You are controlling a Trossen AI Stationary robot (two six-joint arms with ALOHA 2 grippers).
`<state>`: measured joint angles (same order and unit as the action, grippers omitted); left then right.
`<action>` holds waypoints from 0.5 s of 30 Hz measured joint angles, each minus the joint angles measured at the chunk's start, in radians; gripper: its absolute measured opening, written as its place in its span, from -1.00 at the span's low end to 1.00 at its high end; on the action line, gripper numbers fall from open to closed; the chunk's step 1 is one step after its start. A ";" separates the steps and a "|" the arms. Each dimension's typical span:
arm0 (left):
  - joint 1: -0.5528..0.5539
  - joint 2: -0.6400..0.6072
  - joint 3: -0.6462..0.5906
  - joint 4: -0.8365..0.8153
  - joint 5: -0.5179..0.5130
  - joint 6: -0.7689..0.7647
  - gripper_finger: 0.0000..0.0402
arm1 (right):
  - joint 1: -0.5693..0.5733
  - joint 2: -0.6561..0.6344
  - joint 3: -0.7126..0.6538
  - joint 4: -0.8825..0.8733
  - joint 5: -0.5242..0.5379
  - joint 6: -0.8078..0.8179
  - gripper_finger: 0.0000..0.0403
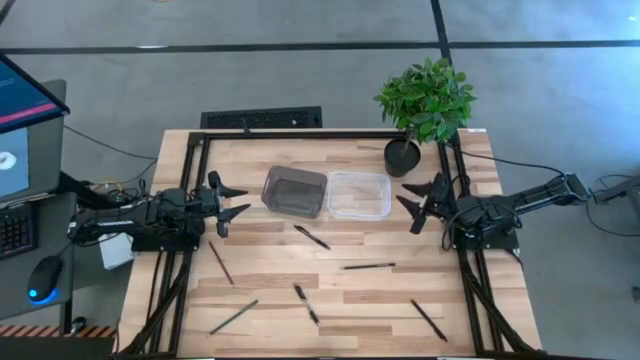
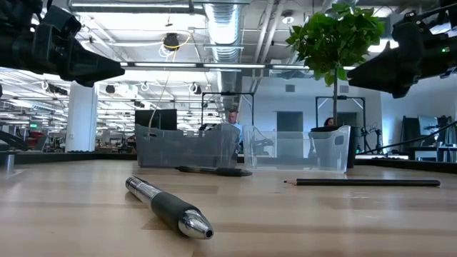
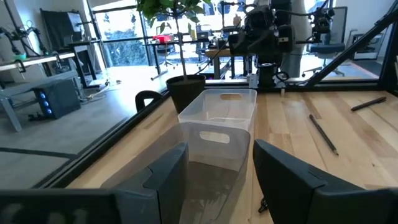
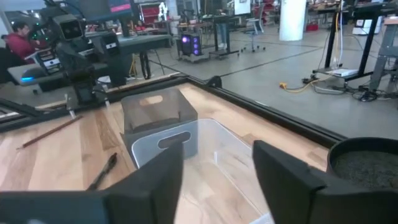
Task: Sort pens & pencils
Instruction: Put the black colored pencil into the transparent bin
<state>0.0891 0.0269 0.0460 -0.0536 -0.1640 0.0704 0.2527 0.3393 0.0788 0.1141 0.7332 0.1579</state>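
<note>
Pens and pencils lie scattered flat on the wooden table. One black pen point(image 1: 312, 237) lies just in front of the trays, another point(image 1: 306, 303) near the front, a third point(image 1: 428, 320) at the front right. Thin pencils lie at the left point(image 1: 221, 263), the front left point(image 1: 234, 317) and right of centre point(image 1: 369, 266). My left gripper point(image 1: 232, 200) hovers open at the left of the grey tray point(image 1: 295, 190). My right gripper point(image 1: 415, 205) hovers open at the right of the clear tray point(image 1: 360, 195). Nothing sits between either pair of fingers.
A potted plant point(image 1: 425, 100) stands at the far right corner behind the clear tray. Black frame rails point(image 1: 190, 180) run along the table's left, far and right sides. In the low view a pen point(image 2: 170, 207) lies close by and a pencil point(image 2: 364, 183) farther right.
</note>
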 joint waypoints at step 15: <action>0.000 0.000 0.000 0.000 0.000 0.000 -0.14 | 0.004 0.125 0.260 -0.088 -0.078 -0.233 0.32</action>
<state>0.0891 0.0271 0.0463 -0.0538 -0.1642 0.0708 0.2569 0.4640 0.3390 0.0260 0.6550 -0.0749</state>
